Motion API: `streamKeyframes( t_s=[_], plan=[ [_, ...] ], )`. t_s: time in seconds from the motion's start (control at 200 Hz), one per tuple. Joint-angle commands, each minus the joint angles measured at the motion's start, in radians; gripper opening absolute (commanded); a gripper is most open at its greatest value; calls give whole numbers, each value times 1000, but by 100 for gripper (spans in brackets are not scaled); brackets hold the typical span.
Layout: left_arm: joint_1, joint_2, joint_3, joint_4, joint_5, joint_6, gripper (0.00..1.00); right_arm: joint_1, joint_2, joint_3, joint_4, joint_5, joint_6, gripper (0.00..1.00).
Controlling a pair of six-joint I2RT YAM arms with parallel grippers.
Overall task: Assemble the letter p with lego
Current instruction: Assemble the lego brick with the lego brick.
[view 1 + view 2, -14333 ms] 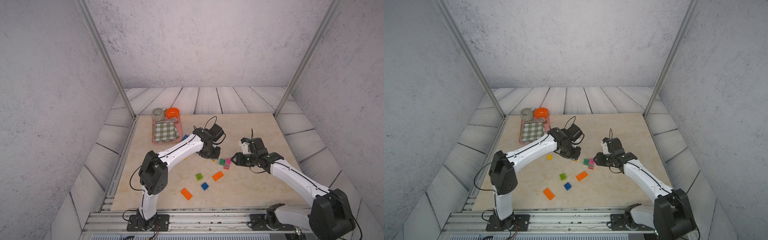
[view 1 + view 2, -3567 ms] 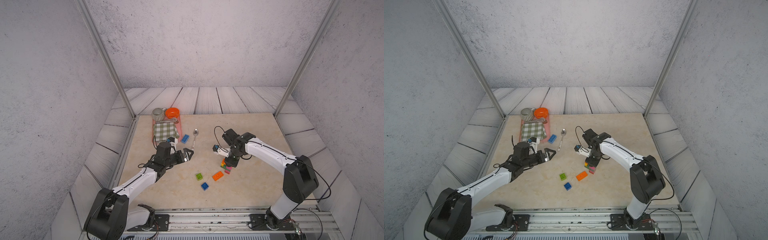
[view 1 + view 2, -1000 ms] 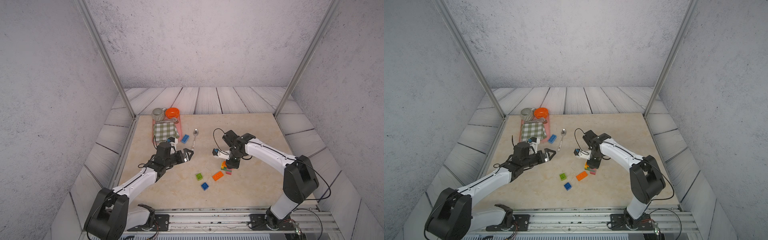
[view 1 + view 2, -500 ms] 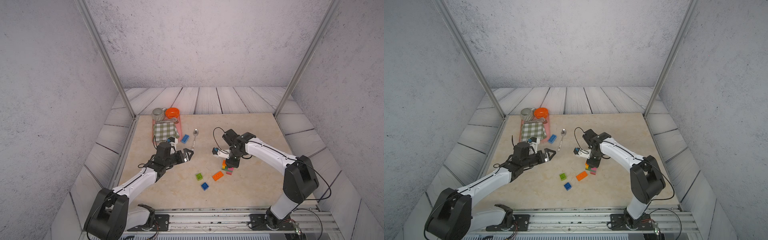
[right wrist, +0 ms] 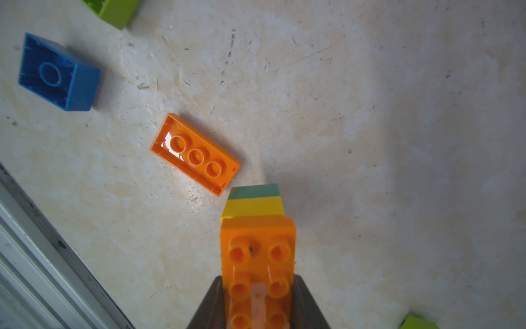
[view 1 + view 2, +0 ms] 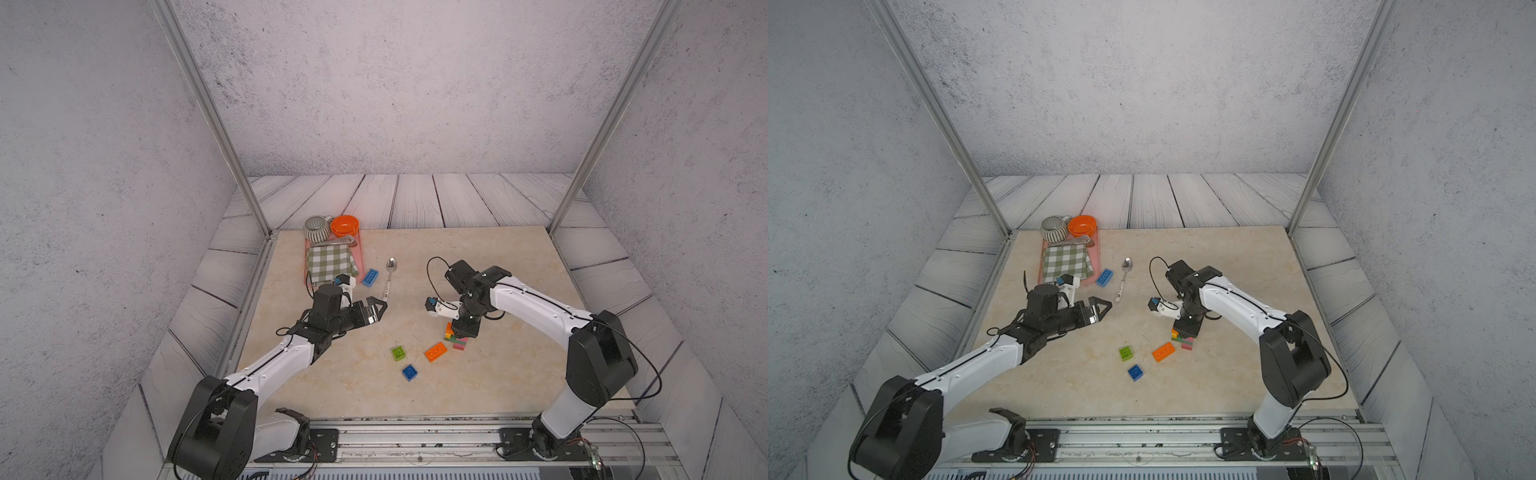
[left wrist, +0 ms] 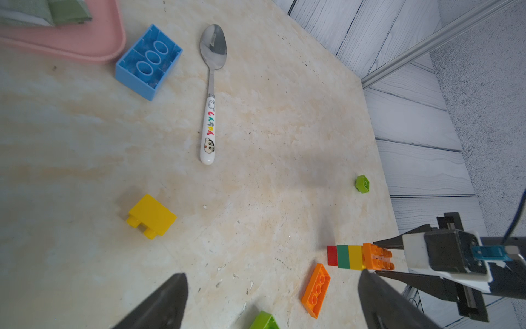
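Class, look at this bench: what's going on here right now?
The right gripper is closed on an orange brick that tops a small red, green and yellow stack on the table. The left gripper hangs open and empty near the spoon. A second orange brick, a lime brick, a blue brick and a yellow brick lie loose, so the P looks far from built.

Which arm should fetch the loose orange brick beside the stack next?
Left, probably. The left gripper is open and empty, while the right gripper is shut on the top brick of the stack. The loose orange brick lies on the left arm's side of the stack.
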Motion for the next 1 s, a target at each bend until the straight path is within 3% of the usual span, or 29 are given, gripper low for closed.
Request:
streamKeyframes(
  t_s=[0.0,0.535,0.991],
  plan=[
    [0,-11,6,0,-2,16,98,-1,4,-16,-12,-11,-2,3],
    [-1,-12,5,-1,-5,17,97,-7,-35,-59,-3,-10,0,14],
    [-1,-23,5,-12,-22,26,98,-9,-42,-156,47,-9,55,10]
  ],
)
